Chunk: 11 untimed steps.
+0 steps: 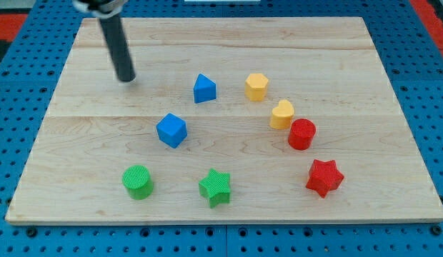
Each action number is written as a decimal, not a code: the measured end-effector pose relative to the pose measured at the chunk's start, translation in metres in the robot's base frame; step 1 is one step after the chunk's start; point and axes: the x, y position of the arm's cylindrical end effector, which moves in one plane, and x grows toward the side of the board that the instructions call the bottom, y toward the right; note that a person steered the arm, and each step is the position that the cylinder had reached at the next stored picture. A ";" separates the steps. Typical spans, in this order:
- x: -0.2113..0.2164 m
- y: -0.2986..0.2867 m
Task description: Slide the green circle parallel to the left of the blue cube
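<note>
The green circle (138, 180) lies near the board's bottom left. The blue cube (171, 130) sits up and to the right of it, near the board's middle. My tip (126, 78) rests on the board at the upper left, well above the green circle and up-left of the blue cube, touching no block.
A blue triangular block (204, 88) sits above the cube. A green star (215, 187) lies at the bottom middle. Two yellow blocks (256, 86) (281, 114), a red cylinder (302, 133) and a red star (324, 177) curve down the right. The wooden board (364, 57) lies on blue pegboard.
</note>
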 end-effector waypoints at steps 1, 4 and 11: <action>0.075 -0.032; 0.239 0.034; 0.141 0.158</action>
